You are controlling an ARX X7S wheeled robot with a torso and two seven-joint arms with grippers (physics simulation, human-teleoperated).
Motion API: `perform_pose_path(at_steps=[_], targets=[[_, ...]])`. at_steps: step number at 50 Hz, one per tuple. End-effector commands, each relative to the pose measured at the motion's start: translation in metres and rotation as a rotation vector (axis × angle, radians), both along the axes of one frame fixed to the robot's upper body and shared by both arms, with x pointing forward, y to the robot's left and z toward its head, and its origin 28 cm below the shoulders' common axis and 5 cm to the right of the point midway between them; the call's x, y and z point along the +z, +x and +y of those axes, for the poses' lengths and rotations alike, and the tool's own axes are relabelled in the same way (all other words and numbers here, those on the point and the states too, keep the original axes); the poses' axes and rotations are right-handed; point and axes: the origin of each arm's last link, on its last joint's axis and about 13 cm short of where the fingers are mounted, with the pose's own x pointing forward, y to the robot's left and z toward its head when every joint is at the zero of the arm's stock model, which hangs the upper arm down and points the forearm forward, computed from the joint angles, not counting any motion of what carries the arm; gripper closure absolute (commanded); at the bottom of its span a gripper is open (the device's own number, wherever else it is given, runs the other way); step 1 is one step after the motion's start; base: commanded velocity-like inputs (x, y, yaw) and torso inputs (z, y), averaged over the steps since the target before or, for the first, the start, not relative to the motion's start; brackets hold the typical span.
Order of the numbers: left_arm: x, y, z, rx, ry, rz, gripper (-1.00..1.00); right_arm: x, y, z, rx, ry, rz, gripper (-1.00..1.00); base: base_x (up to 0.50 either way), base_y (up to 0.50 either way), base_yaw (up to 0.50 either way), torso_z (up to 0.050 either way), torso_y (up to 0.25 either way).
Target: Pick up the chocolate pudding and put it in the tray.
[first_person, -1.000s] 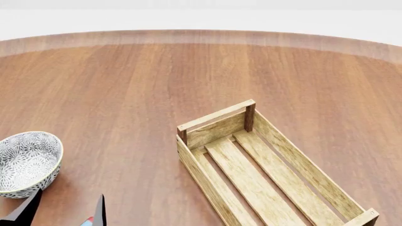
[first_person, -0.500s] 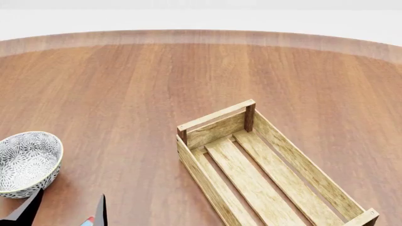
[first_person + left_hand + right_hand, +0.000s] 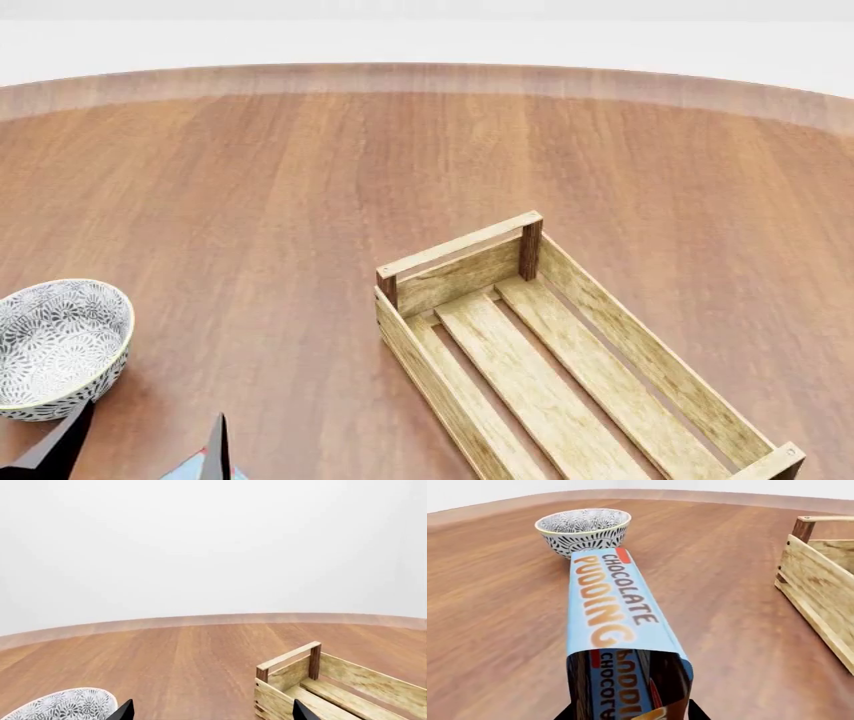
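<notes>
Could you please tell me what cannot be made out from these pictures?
- Right gripper: cut off by right wrist view's edge behind the pudding; grip unclear.
- Left gripper: only its tips show.
- Tray: near end cut off in head view.
- Pudding: just a corner in head view.

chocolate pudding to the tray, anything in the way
Nothing visible. Between the chocolate pudding and the tray lies only bare table. The bowl sits beyond the carton, off that path.
</notes>
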Motion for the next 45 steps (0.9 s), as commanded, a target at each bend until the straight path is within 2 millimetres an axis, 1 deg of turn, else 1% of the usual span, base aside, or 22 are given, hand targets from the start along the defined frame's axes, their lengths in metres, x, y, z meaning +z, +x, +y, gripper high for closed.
perform_pose_path(at_steps=[1, 5, 9, 17, 26, 37, 45], targets=[[-0.001, 0.0, 0.001, 0.002, -0.003, 0.001, -1.0, 0.02, 0.008, -0.009, -0.033, -0.003, -0.061, 1.0, 0.0, 0.0, 0.0, 0.0, 0.0], [-0.001, 0.0, 0.002, 0.006, -0.007, 0.0, -1.0, 0.034, 0.014, -0.017, -0.062, 0.004, -0.094, 1.0, 0.0, 0.0, 0.0, 0.0, 0.0], [-0.001, 0.0, 0.001, 0.005, -0.008, 0.0, -1.0, 0.044, 0.02, -0.024, -0.091, 0.005, -0.116, 1.0, 0.0, 0.0, 0.0, 0.0, 0.0], [-0.001, 0.0, 0.001, 0.006, -0.008, 0.0, -1.0, 0.057, 0.027, -0.034, -0.138, 0.017, -0.143, 1.0, 0.0, 0.0, 0.0, 0.0, 0.0], [-0.001, 0.0, 0.002, 0.01, -0.009, 0.001, -1.0, 0.068, 0.031, -0.04, -0.17, 0.028, -0.173, 1.0, 0.0, 0.0, 0.0, 0.0, 0.0], [0.0, 0.0, 0.002, 0.008, -0.004, -0.002, -1.0, 0.095, 0.039, -0.049, -0.212, 0.041, -0.236, 1.0, 0.0, 0.0, 0.0, 0.0, 0.0], [-0.001, 0.001, 0.002, 0.009, -0.007, 0.0, -1.0, 0.108, 0.045, -0.058, -0.261, 0.052, -0.27, 1.0, 0.0, 0.0, 0.0, 0.0, 0.0]])
